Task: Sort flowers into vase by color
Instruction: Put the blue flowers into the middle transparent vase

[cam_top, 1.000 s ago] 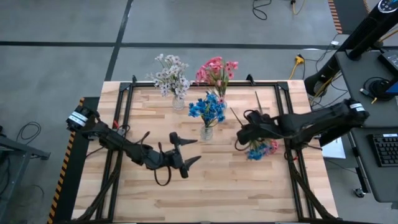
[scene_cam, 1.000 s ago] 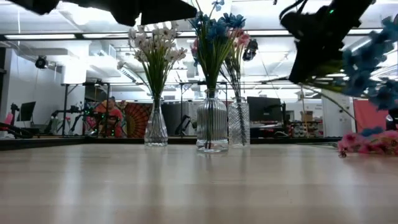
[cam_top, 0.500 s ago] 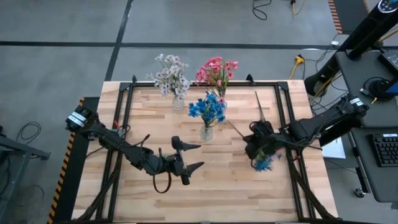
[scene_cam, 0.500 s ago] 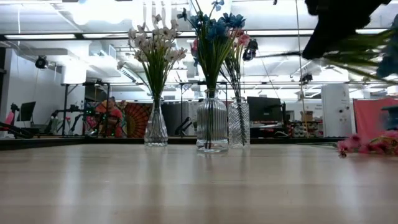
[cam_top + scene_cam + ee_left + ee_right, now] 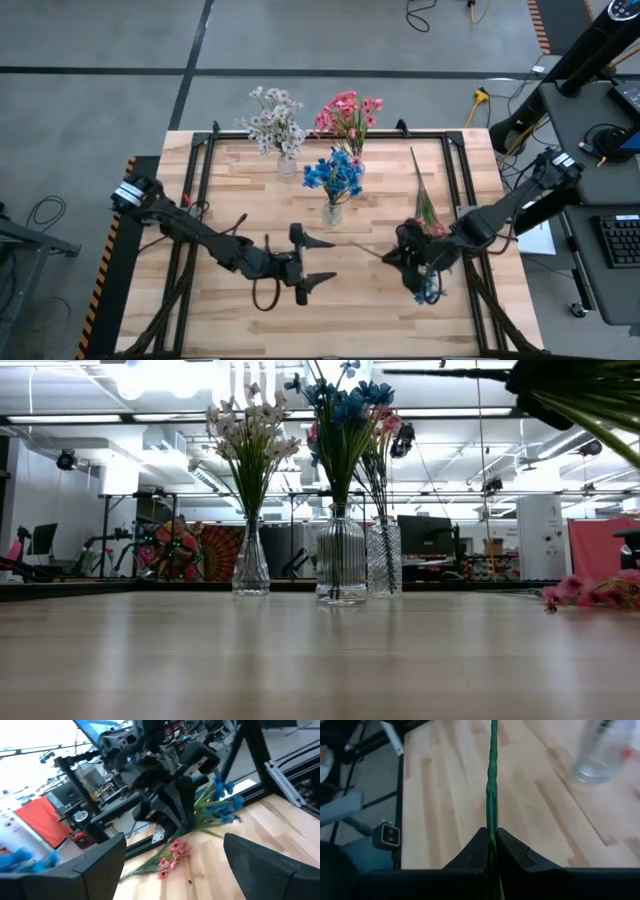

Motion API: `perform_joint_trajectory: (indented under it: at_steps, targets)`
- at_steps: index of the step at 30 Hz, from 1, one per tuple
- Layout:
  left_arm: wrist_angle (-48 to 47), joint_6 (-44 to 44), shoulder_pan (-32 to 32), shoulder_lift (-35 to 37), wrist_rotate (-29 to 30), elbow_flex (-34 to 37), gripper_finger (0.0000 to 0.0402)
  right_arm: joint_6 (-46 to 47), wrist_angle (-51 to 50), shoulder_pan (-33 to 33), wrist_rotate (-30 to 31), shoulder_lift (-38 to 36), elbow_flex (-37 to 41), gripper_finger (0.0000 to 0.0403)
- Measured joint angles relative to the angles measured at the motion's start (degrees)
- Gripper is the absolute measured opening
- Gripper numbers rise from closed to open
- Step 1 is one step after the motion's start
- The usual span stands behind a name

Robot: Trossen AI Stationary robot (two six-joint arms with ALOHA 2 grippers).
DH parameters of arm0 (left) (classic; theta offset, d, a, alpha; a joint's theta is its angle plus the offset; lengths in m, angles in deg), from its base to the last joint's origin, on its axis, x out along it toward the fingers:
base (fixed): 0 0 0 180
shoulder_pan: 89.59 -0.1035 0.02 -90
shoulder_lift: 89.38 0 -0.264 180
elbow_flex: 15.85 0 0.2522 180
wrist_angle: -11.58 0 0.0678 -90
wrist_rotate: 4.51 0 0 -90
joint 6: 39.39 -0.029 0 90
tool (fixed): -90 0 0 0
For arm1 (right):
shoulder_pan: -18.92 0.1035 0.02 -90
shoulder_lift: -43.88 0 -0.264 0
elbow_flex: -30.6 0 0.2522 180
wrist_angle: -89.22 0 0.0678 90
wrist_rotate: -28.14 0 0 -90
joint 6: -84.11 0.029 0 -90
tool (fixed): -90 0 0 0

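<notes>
Three glass vases stand near the table's far edge, one with white flowers (image 5: 275,125), one with pink flowers (image 5: 348,112) and, nearer, one with blue flowers (image 5: 335,175). My right gripper (image 5: 390,258) is shut on a blue spray (image 5: 430,290) at the right, above the table. The spray's thin stem (image 5: 365,248) points left at my left gripper (image 5: 322,261), which hovers open and level at mid-table. A pink spray (image 5: 428,215) lies flat on the table behind my right gripper. My right gripper pinches the blue spray's green stem (image 5: 492,822) between its two shut fingers (image 5: 476,851). The stem runs along the fingers and out past their tips toward the table's left. Its leaves and blue blossoms (image 5: 225,805) trail behind the hand. The spray is lifted clear of the table.
The blue vase (image 5: 331,213) stands just beyond the gap between the two grippers. Black frame rails (image 5: 460,160) run along the table's sides. Bare wood (image 5: 350,320) lies toward the near edge. A desk with equipment (image 5: 610,130) stands past the right edge.
My right gripper has carried the blue spray toward the near edge and turned, so the stem now points left and the blossoms have swung toward the near right. The pink spray under it now shows. My left gripper has moved right and up, still open.
</notes>
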Motion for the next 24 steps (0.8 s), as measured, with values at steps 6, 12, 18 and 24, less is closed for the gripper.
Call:
perform_joint_trajectory:
  at_steps: [6, 12, 18, 24]
  targets:
    - [-0.2, -1.02, -1.45, -6.28, -3.17, -4.46, 0.0316, -6.73, 7.6, 0.0, -2.09, 4.85, 0.0, 0.002]
    - [-0.33, -1.24, -2.94, -10.06, -3.29, -6.95, 0.0311, -9.0, 10.69, -0.26, -2.02, 6.67, 0.0, 0.002]
    - [-0.48, 1.07, -4.64, -11.35, -4.34, -7.17, 0.0309, -11.57, 12.28, -0.55, -1.88, 6.64, 0.02, 0.002]
    - [0.01, 1.75, -5.02, -12.11, -6.59, -7.5, 0.027, -12.98, 12.67, -0.9, -1.46, 7.12, 0.02, 0.002]
